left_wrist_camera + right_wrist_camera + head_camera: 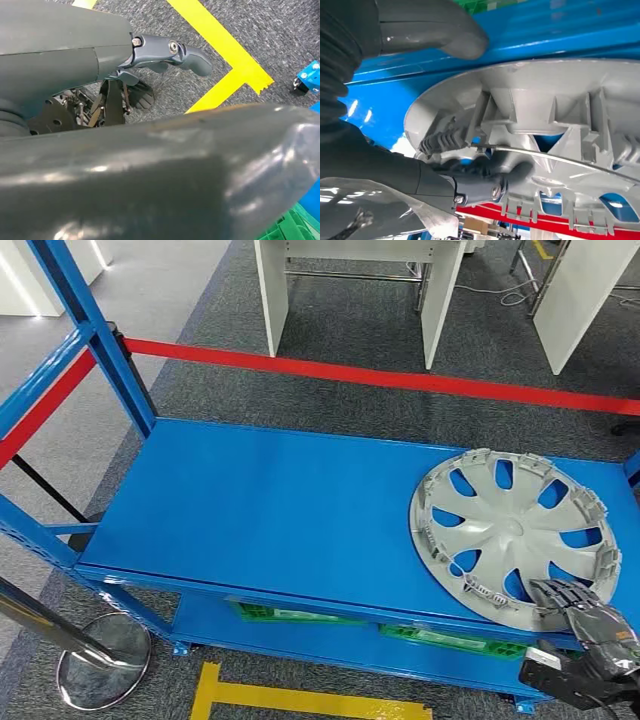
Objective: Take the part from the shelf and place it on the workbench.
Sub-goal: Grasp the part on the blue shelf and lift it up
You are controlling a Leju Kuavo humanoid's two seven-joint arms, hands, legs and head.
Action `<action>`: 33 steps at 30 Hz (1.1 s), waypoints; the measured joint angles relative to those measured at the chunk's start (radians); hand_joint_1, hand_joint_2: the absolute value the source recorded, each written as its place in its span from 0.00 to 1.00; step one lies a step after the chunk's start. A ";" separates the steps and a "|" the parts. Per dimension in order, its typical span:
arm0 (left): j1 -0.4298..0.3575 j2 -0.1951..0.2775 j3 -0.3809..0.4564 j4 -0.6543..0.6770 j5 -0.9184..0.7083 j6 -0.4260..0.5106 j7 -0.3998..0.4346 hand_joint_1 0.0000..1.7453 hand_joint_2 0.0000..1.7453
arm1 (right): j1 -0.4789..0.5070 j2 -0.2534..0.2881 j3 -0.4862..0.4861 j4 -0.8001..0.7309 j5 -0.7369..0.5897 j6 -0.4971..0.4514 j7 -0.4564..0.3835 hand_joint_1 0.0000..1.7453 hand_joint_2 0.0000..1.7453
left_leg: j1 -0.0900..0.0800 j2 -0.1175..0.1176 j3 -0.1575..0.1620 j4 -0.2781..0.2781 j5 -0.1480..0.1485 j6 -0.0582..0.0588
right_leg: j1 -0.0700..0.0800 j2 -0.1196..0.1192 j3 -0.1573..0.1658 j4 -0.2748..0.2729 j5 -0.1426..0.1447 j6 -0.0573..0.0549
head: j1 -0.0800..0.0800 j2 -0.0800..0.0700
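A: How is the part shown, and where is it placed?

B: A silver-grey wheel cover [515, 538], round and with spoke openings and clip tabs along its rim, is seen lying flat at the right of the frame in the head view, on the top deck of the blue shelf [287, 510]. Its near rim is set at the deck's front edge.

A: How are the hands depicted?

B: The right hand [577, 612] is shown at the lower right, open over the cover's near rim; in the right wrist view, dark fingers [486, 180] are laid over the ribbed inner face and the thumb [444, 32] outside the rim. The left hand [151, 65] is pictured over grey carpet, its fingers apart and nothing held.

A: What room and surroundings are marked?

B: The deck's left and centre are shown as bare blue metal. A red belt [377, 375] is stretched behind the shelf, white desks [355, 290] are seen at the upper centre, and yellow floor tape [302, 700] is laid at the bottom.
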 joint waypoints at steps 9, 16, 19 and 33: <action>-0.001 -0.001 0.000 0.000 -0.007 0.001 0.000 0.00 0.00 | -0.008 -0.011 0.016 0.010 -0.007 -0.001 0.000 1.00 1.00 | 0.000 0.000 0.000 0.000 0.000 0.000 | 0.000 0.000 0.000 0.000 0.000 0.000 | 0.000 0.000; -0.003 -0.006 0.000 0.000 -0.009 0.005 0.000 0.00 0.00 | -0.016 -0.012 0.028 0.021 -0.007 -0.001 -0.001 1.00 1.00 | 0.000 0.000 0.000 0.000 0.000 0.000 | 0.000 0.000 0.000 0.000 0.000 0.000 | 0.000 0.000; -0.004 -0.007 0.000 0.000 -0.010 0.005 0.000 0.00 0.00 | -0.022 -0.015 0.035 0.027 -0.007 -0.001 -0.001 1.00 1.00 | 0.000 0.000 0.000 0.000 0.000 0.000 | 0.000 0.000 0.000 0.000 0.000 0.000 | 0.000 0.000; -0.004 -0.010 0.000 0.000 -0.010 0.003 0.000 0.00 0.00 | -0.029 -0.019 0.044 0.040 -0.007 -0.002 0.000 1.00 1.00 | 0.000 0.000 0.000 0.000 0.000 0.000 | 0.000 0.000 0.000 0.000 0.000 0.000 | 0.000 0.000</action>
